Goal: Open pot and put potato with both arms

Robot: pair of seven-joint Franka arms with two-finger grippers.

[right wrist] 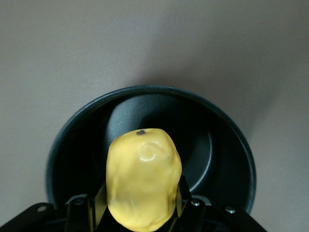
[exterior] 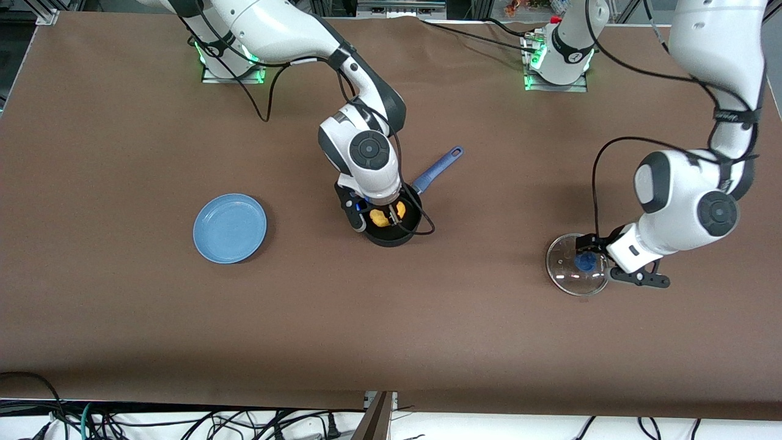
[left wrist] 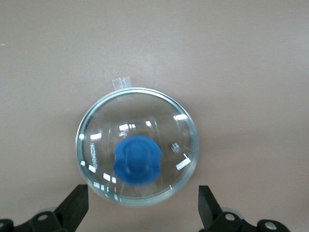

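I see a bare blue plate (exterior: pixel 230 228) toward the right arm's end of the worktop. Mid-table, the right gripper (exterior: pixel 387 215) pinches the potato (exterior: pixel 387 215) just over the open pot (exterior: pixel 391 237). Toward the left arm's end, the glass lid (exterior: pixel 577 264) lies flat, the left gripper (exterior: pixel 588 255) spread wide above its blue knob (left wrist: pixel 138 160). No writing is readable.
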